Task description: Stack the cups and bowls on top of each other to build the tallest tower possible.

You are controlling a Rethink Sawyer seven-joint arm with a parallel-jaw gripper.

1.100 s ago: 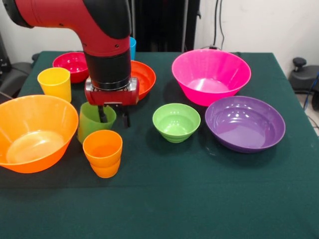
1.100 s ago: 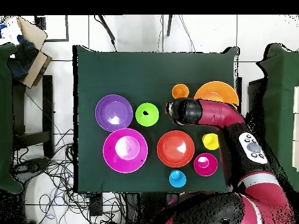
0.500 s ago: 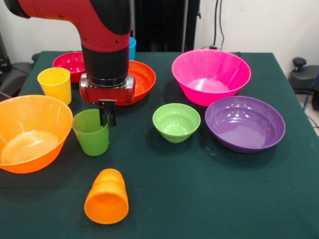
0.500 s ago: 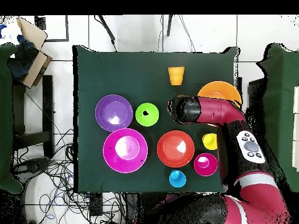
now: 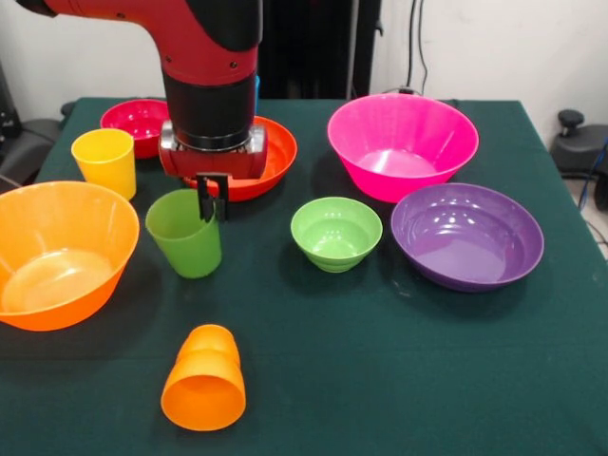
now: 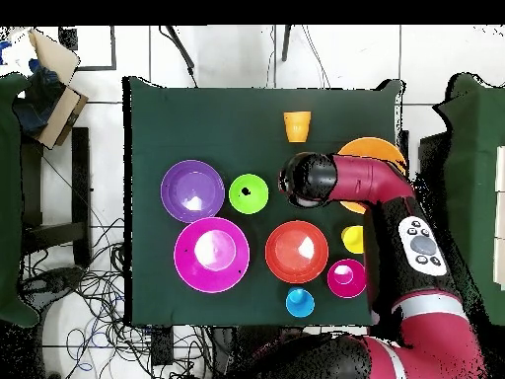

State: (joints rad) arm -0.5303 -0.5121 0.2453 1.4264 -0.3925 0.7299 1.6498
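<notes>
Open cloth (image 5: 399, 380) front right (orange cup (image 5: 203, 380) lies left).

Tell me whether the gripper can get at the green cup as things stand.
Probably yes. The gripper hangs right at the green cup's right rim, with a dark finger reaching down to the rim. The cup stands upright and open, clear of the yellow cup and the large orange bowl.

A dark green table (image 5: 399, 380) stands on a white tiled floor (image 6: 108, 59). Cables (image 6: 94, 296) lie tangled beside it, and the wall (image 5: 494, 47) behind is white.
</notes>
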